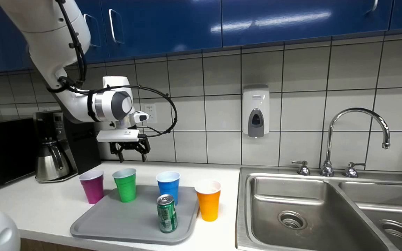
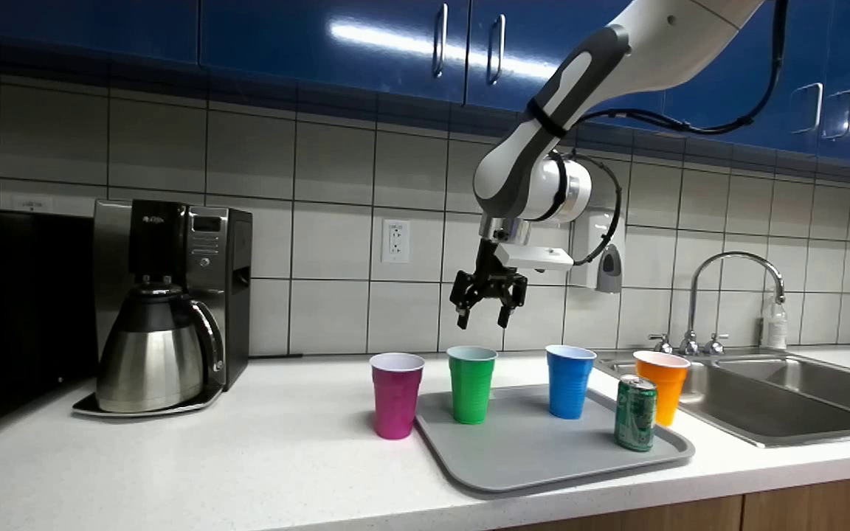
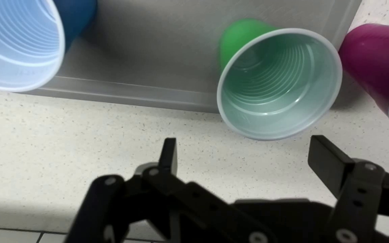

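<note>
One black hand (image 2: pixel 483 323): spread, empty, hanging well clear of the flat grey plastic tray (image 2: pixel 524 453).
Tapered green plastic cup (image 2: pixel 471 387): upright on the tray, nearest the hand.
Cup sides (image 1: pixel 126 188): probably flimsy; best straddled centrally, squeezed lightly.

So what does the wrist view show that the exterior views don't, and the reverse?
Only the wrist view looks down into the green cup and the blue cup, showing their ringed inner walls. Only the exterior views show the orange cup, the green can, the sink, the faucet and the coffee maker. All share the open, empty gripper, the outsides of those first two cups, the magenta cup, the gray tray and the countertop.
</note>
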